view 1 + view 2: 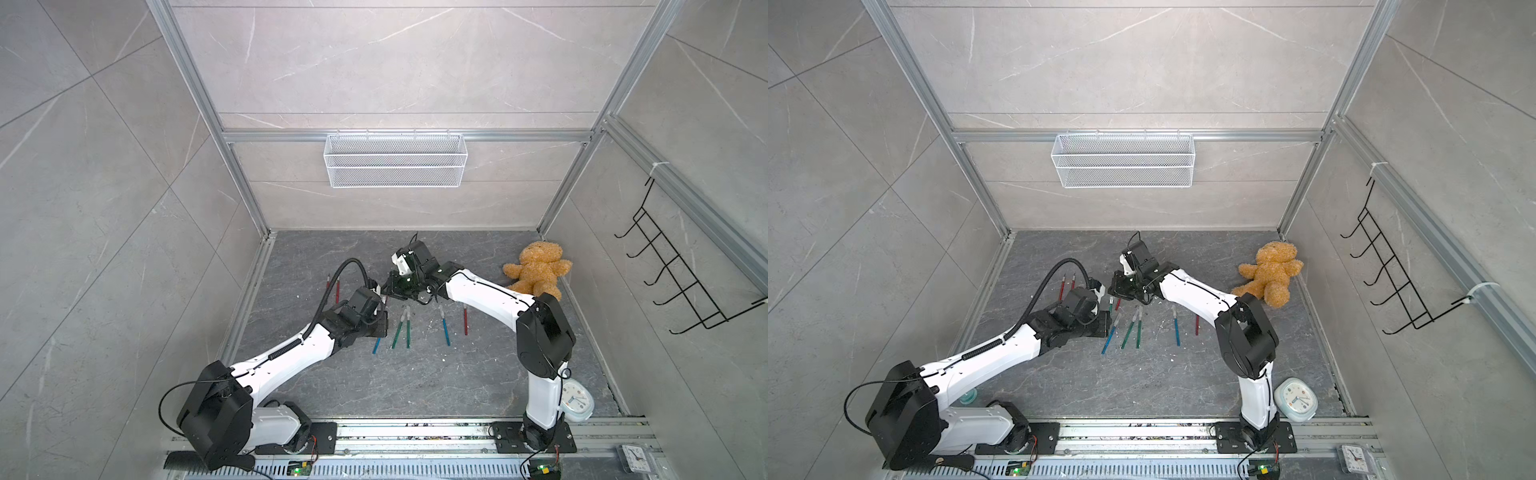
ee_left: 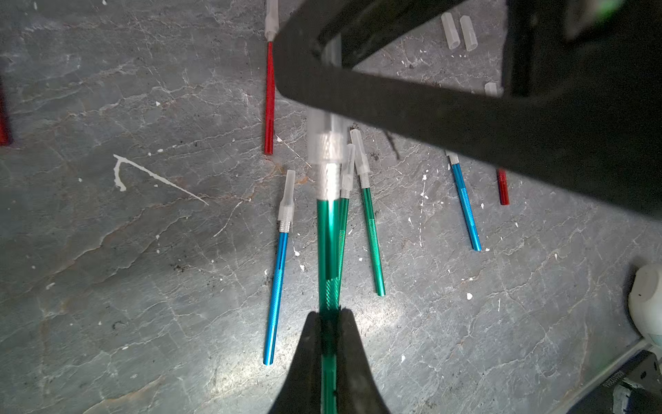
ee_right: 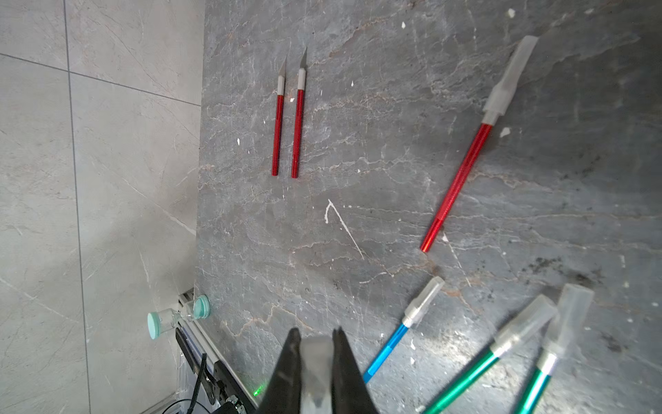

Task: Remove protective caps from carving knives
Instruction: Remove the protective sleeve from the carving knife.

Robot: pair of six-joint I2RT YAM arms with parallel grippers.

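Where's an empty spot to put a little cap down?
The wide bare tabletop between the two arm bases, nearer than the carving knives, is free. So is the strip along the far wall. The middle is crowded with knives; the teddy bear fills the far right corner.

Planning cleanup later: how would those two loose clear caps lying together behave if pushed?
The loose caps look like tiny hollow tubes, so probably very light and apt to roll or skitter. Smooth translucent plastic suggests they could slip when pinched.
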